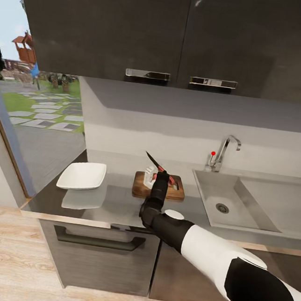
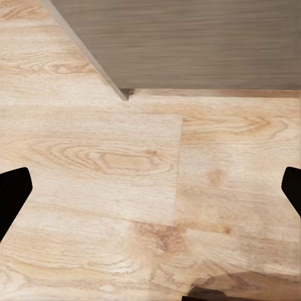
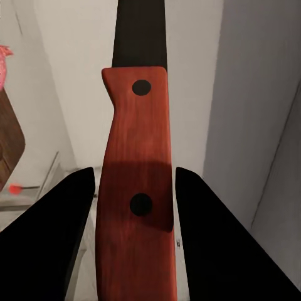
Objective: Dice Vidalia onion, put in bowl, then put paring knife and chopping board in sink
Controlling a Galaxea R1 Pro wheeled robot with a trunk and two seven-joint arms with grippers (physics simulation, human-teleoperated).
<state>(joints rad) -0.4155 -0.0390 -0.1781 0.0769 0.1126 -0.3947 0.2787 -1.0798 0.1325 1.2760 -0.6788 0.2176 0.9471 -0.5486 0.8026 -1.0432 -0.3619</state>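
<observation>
My right gripper (image 1: 164, 176) is shut on the paring knife (image 1: 153, 160) and holds it just above the chopping board (image 1: 139, 187). The dark blade points up and to the left. In the right wrist view the red handle (image 3: 137, 150) sits between the two black fingers (image 3: 50, 238). A small white clump (image 1: 149, 177) lies on the board beside the gripper; it is too small to tell whether it is the Vidalia onion. The white square bowl (image 1: 82, 175) stands on the countertop (image 1: 115, 203) left of the board. The sink (image 1: 257, 197) is to the right. My left gripper (image 2: 150, 188) is open over the wooden floor.
A chrome tap (image 1: 223, 152) with a red dot stands behind the sink. Dark wall cabinets (image 1: 183, 37) hang above the counter. A window (image 1: 34, 103) is at the left. Dark base cabinets (image 1: 100, 252) stand under the worktop on the light wood floor (image 2: 125, 163).
</observation>
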